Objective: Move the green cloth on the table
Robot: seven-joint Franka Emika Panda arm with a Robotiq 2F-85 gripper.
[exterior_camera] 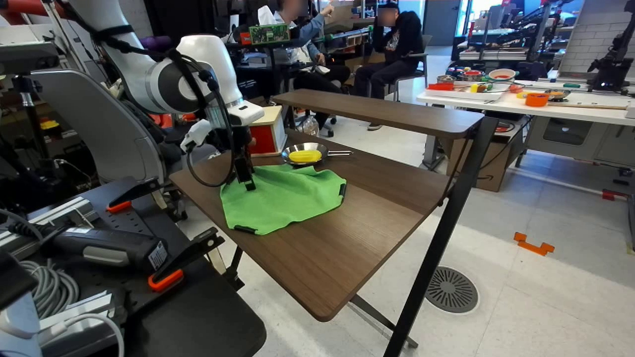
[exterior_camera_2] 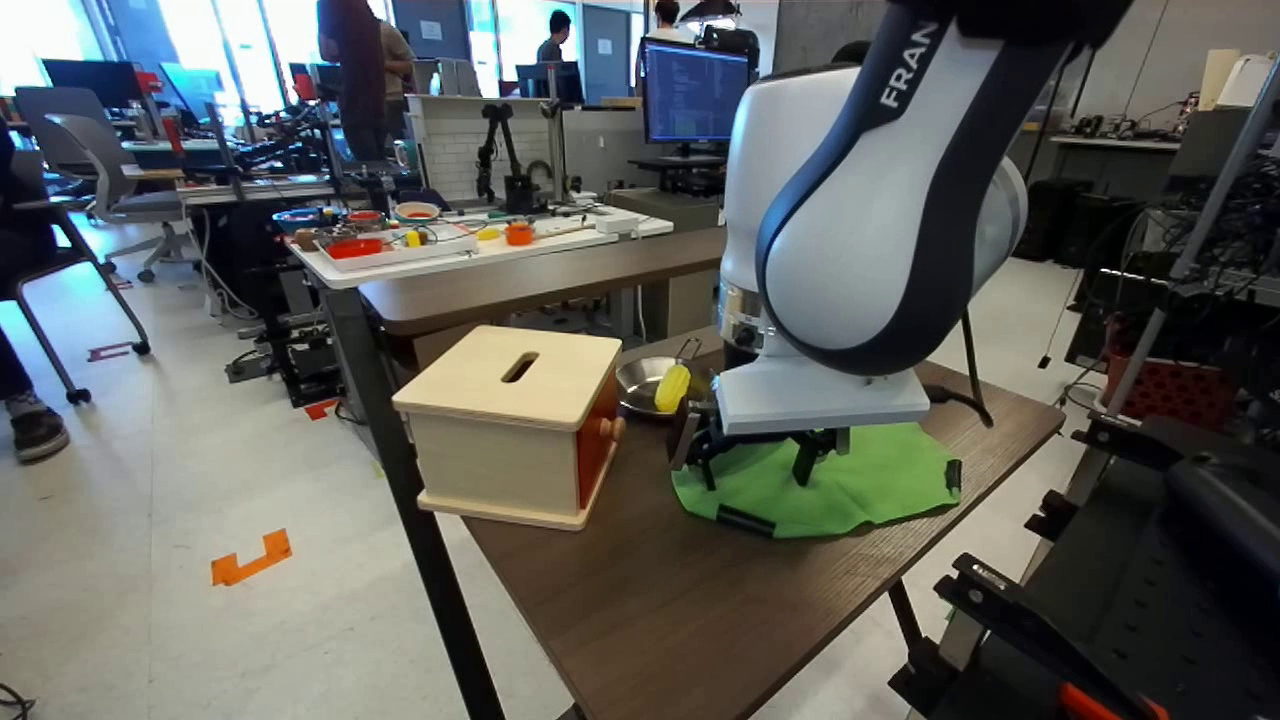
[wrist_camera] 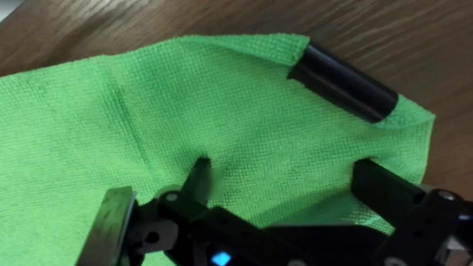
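The green cloth (exterior_camera: 287,198) lies spread and slightly rumpled on the dark brown table (exterior_camera: 357,238). It also shows in an exterior view (exterior_camera_2: 870,480) under the arm. Black clips or strips sit along its edges; one (wrist_camera: 343,81) is close in the wrist view. My gripper (wrist_camera: 281,161) points down over the cloth near a corner. Its two black fingers are wide apart, with flat cloth between them and nothing held. The fingertips appear to touch or press the cloth. In an exterior view the gripper (exterior_camera_2: 757,482) is partly hidden by the arm.
A wooden box (exterior_camera_2: 500,450) with a red front stands beside the cloth. A metal pan (exterior_camera: 317,147) holding a yellow object (exterior_camera: 304,156) sits close behind the cloth. The table's raised shelf (exterior_camera: 382,111) runs along one side. A black cart (exterior_camera: 198,307) with tools stands near the table edge.
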